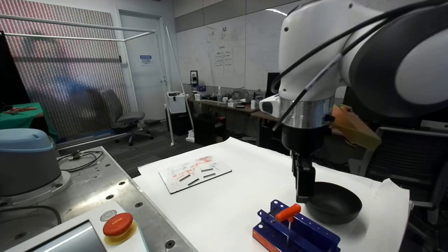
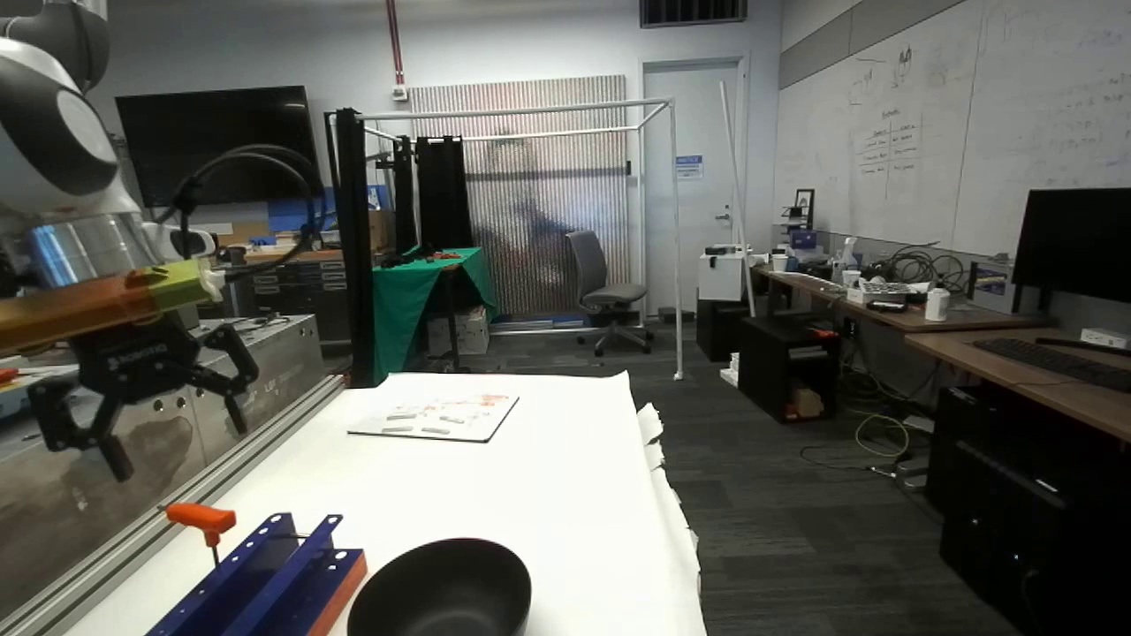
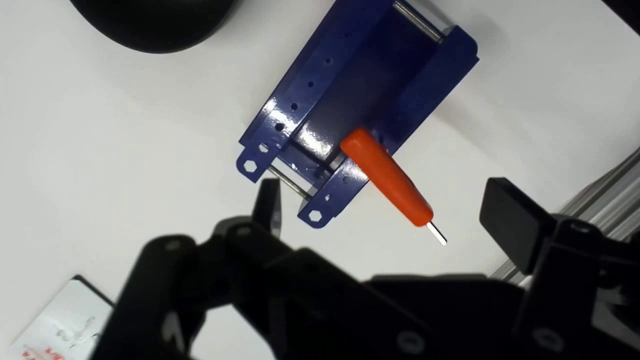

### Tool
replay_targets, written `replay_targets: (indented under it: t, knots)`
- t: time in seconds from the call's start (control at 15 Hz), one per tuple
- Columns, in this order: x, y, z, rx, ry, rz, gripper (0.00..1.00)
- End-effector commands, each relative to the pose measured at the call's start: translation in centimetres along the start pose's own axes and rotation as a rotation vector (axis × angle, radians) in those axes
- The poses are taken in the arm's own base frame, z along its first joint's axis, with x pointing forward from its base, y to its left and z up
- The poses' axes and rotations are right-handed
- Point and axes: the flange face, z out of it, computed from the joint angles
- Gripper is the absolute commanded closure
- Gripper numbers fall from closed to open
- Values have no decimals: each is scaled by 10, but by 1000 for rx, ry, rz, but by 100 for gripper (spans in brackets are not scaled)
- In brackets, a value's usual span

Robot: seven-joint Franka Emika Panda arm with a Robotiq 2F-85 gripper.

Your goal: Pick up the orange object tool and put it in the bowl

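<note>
One orange tool (image 3: 387,177) at blue rack (image 3: 350,90), below widely spread jaws, clear of them

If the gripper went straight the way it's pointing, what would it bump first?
Probably the orange tool: in the wrist view, it shows between the open jaws of the gripper. Depth is unclear, though.

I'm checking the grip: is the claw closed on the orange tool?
No, the claw hangs wide open above the orange tool, not touching it.
</note>
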Motion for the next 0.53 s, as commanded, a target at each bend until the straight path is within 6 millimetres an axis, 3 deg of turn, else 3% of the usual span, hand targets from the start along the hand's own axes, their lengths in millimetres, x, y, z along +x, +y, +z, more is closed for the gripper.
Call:
replay_targets:
  t: [0.0, 0.4, 0.47]
  knots:
    - [24, 11, 33, 24, -39, -143, 0]
    - [33, 15, 78, 88, -70, -265, 0]
    - [34, 12, 83, 101, -72, -283, 24]
